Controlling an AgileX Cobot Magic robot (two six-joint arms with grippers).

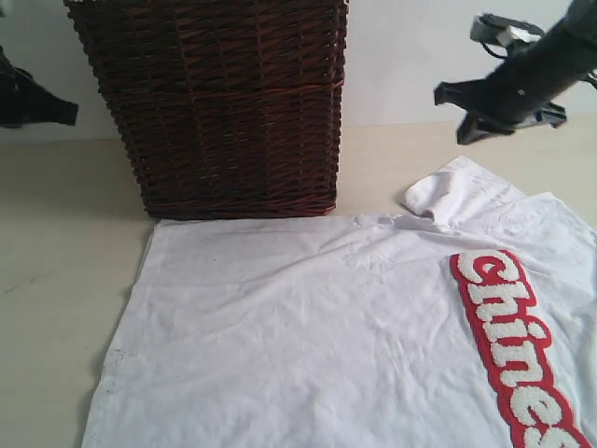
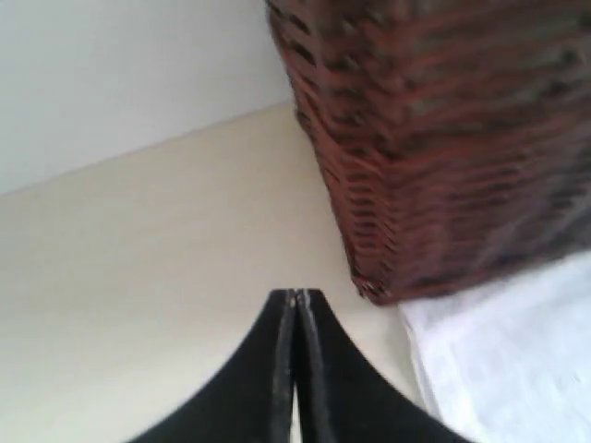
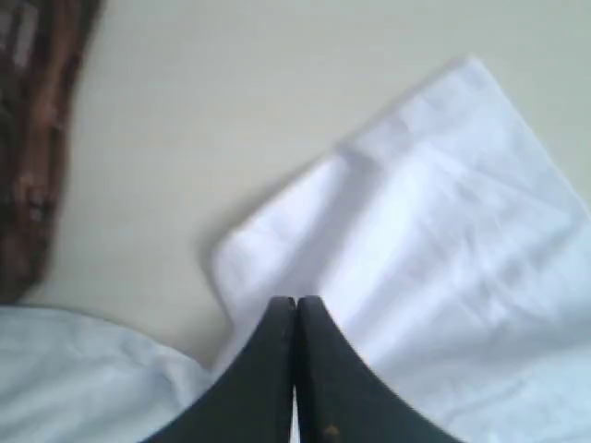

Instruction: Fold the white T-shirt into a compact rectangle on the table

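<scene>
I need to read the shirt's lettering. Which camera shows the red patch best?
The exterior view: the red patch with fuzzy white letters lies on the white T-shirt, cut off by the frame edge. Both wrist views show only plain white cloth of the shirt, no patch.

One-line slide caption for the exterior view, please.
White T-shirt, red lettered patch facing up, lies spread and unfolded on the table in front of a dark wicker basket.

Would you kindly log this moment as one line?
white T-shirt: spread on table | left gripper: shut, empty | right gripper: shut, empty
</scene>
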